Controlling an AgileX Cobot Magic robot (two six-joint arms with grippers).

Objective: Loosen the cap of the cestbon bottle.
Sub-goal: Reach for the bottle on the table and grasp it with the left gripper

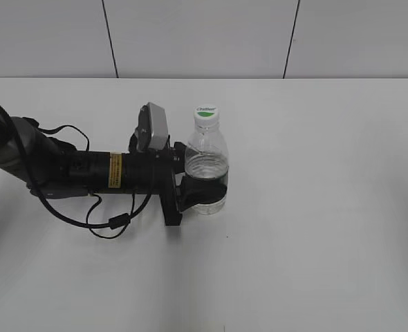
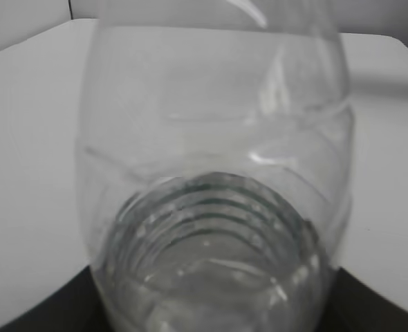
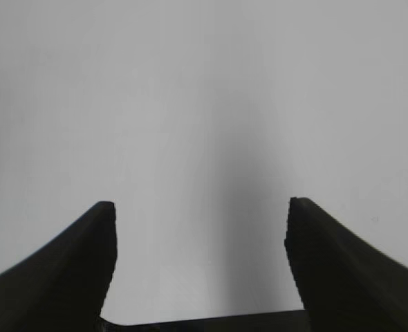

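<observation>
The cestbon bottle (image 1: 207, 162) stands upright on the white table, clear with water in its lower part. Its white cap (image 1: 206, 112) with a green mark sits on top. My left gripper (image 1: 202, 194) reaches in from the left and is shut on the bottle's lower body. In the left wrist view the bottle (image 2: 214, 180) fills the frame between the dark jaw tips. My right gripper (image 3: 200, 214) is open and empty over bare table; it does not show in the exterior view.
The left arm (image 1: 72, 169) lies across the left of the table (image 1: 328, 228) with a looping black cable (image 1: 110, 225). A grey panelled wall (image 1: 204, 34) runs behind the table's far edge.
</observation>
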